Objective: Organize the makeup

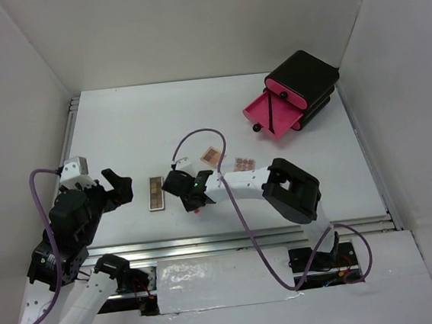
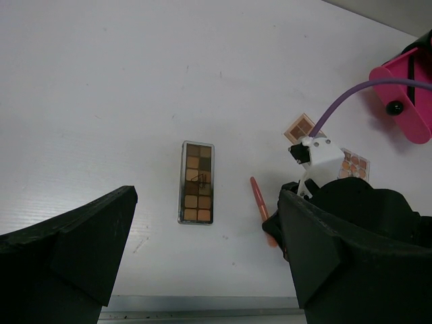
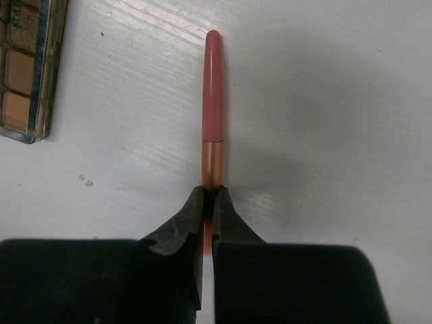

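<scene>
A pink-and-orange pencil (image 3: pixel 212 88), lying on the table (image 1: pixel 121 125) near the long eyeshadow palette (image 1: pixel 155 192), is pinched at its near end by the clenched right tool (image 3: pixel 209 200). The pick-up is judged to be in hand. A lift and a carry toward the open pink drawer (image 1: pixel 273 114) are called for next. The left tool (image 2: pixel 209 270) is spread wide, grasping nothing.

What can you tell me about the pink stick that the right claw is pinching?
A slim pencil: glossy salmon-pink rounded cap, orange metallic-looking barrel. It lies flat on the white table, and the right gripper is shut on its orange end, cap pointing away. A brown eyeshadow palette lies beside it, not touching.
</scene>
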`<state>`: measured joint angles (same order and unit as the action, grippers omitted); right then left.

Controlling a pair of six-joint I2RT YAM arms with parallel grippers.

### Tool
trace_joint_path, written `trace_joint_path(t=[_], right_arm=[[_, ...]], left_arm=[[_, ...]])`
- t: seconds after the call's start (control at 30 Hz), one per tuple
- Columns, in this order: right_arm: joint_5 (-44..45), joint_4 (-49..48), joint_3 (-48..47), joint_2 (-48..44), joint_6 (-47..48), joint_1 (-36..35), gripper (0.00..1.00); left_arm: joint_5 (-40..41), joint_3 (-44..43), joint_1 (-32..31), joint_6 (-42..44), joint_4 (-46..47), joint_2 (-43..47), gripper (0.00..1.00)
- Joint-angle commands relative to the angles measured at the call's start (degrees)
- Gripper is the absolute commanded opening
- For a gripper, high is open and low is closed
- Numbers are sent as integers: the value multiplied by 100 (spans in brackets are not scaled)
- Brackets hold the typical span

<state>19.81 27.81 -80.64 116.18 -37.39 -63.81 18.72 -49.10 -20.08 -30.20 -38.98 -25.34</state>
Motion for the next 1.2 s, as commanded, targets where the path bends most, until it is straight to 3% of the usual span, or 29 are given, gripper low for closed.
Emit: trace_joint_path(t=[0.0,0.13,0.2,0.3,0.53,0.87,0.93,0.97,1.03,1.07,1.17], right_arm=[[338,-57,31,-779,204,96,0],[-1,-327,293,-2236,818,1499,0],[-485,-408,365,-2494,1066,2586,0],[-111,3,-187,-2391,1619,3442,0],[-451,1084,-1681,-933,2543,4578,0],[-320,1051,-1701,-561,2666,5071,0],[-294,1024,-1657,-588,2666,5089,9],[-276,1033,-1648,-596,2666,5080,26],[-241,1016,-1630,-649,2658,5089,33],[-224,1007,-1648,-658,2649,5089,42],[-354,1173,-1823,-728,2579,5072,49]], left_arm=[[-18,-20,-31,14,172,12,99],[9,-12,-40,5,154,21,100],[26,-21,-58,-4,137,29,99],[53,-12,-84,-13,136,82,99],[97,-21,-84,-30,119,91,100],[70,-21,-93,-13,136,38,100],[62,-21,-93,-13,136,47,99],[53,-12,-93,-13,145,30,100],[62,-29,-93,-13,136,29,99],[70,-21,-93,-13,136,21,100],[70,-12,-93,-13,136,12,99]])
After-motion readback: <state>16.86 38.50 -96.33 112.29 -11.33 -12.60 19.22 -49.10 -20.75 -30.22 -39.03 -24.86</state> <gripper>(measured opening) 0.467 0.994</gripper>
